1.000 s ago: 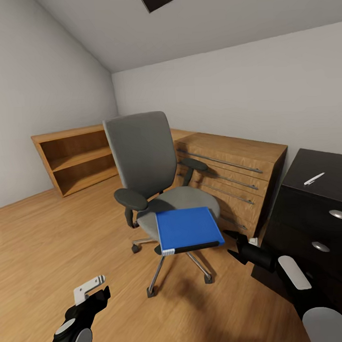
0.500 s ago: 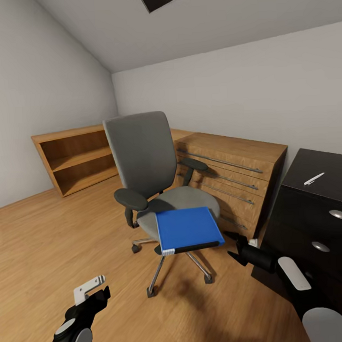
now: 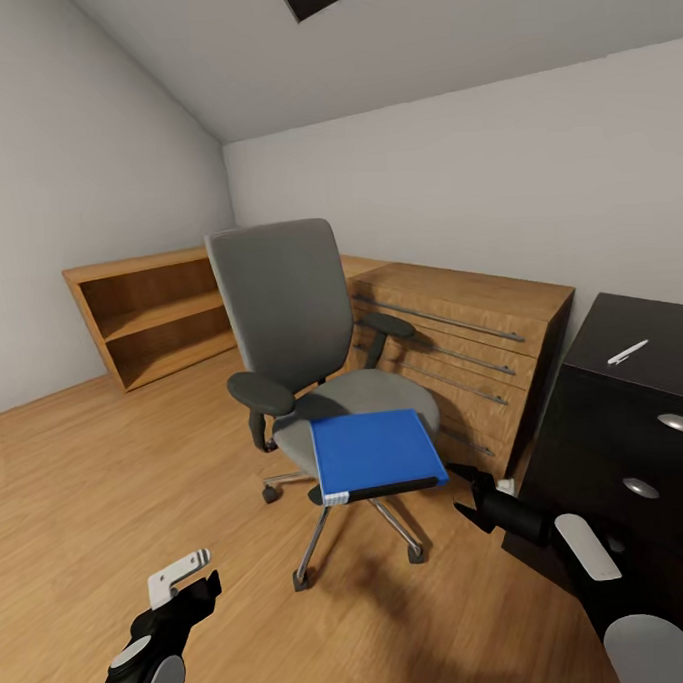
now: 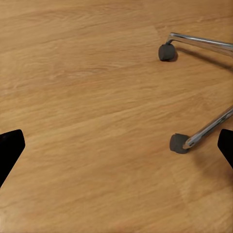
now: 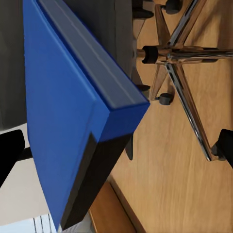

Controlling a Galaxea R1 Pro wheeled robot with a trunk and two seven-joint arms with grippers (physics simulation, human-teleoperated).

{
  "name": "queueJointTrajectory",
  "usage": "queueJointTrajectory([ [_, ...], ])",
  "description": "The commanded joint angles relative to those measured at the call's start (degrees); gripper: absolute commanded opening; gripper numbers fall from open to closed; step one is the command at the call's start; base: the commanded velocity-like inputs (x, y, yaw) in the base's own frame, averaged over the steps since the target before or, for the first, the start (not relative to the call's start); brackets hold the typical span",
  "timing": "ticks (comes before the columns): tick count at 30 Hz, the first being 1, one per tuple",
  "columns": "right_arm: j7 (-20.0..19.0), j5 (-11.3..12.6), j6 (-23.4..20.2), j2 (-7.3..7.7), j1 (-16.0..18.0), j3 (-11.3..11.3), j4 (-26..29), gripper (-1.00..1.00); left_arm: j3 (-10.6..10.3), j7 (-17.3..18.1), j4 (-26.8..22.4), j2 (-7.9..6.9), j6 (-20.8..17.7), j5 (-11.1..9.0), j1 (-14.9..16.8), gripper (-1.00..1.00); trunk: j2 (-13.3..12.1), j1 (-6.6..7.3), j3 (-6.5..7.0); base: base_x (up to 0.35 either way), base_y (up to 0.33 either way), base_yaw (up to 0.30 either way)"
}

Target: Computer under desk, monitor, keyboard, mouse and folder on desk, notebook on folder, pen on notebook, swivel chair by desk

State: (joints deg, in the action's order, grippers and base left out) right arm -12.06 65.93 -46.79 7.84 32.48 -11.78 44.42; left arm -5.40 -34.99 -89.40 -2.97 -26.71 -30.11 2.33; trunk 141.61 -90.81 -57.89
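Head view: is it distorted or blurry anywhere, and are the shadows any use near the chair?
Head view: wide-angle stretch bends the walls and the black cabinet; all sharp, no glare; a soft shadow lies under the chair. Right wrist view: the blue folder looms close but crisp. Left wrist view: even light on the wood floor, faint shadows at the casters.

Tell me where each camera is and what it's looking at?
Head view: up on the head, looking down at the swivel chair, blue folder, both arms.
Left wrist view: by the left fingers, facing floor and chair wheels.
Right wrist view: by the right fingers, facing the folder's corner.
All share the chair; head and right wrist share the folder.
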Motion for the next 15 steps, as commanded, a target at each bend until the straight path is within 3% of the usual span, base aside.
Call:
queueJointTrajectory([
  [1, -0.34, -0.36, -0.3, -0.02, 0.04, -0.17, -0.02, 1.0, -0.14, -0.54, -0.07, -0.07, -0.09, -0.48, 0.04, 1.0, 0.02, 0.01, -0.05, 0.0, 0.0, 0.0],
  [15, -0.34, -0.28, -0.23, -0.05, 0.04, -0.14, -0.03, 1.0, -0.12, -0.51, -0.06, -0.13, -0.12, -0.41, 0.04, 1.0, 0.02, 0.01, -0.05, 0.0, 0.0, 0.0],
])
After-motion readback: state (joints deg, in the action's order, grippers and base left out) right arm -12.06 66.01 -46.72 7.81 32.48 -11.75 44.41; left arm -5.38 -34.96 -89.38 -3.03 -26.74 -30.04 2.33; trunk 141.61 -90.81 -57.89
